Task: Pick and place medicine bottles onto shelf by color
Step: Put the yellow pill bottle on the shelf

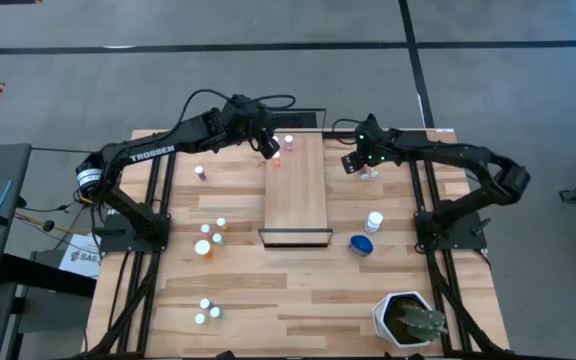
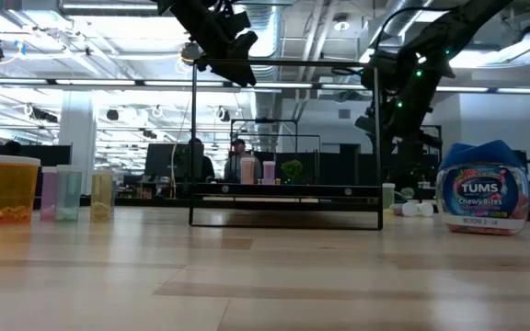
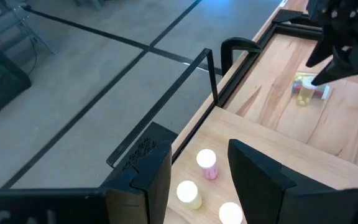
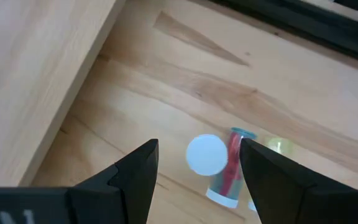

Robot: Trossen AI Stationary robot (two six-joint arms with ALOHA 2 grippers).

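The right gripper [image 4: 194, 163] is hanging spread over a white-capped bottle [image 4: 206, 154] just beside the shelf [image 1: 296, 185], while the left gripper [image 3: 197, 171], fingers apart and empty, is hovering over three bottles [image 3: 206, 163] at the shelf's far end.

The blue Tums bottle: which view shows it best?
The low view: the blue Tums bottle stands large near the camera, side-on, its label readable. The high view shows only its top, small, on the table right of the shelf. Neither wrist view shows it.
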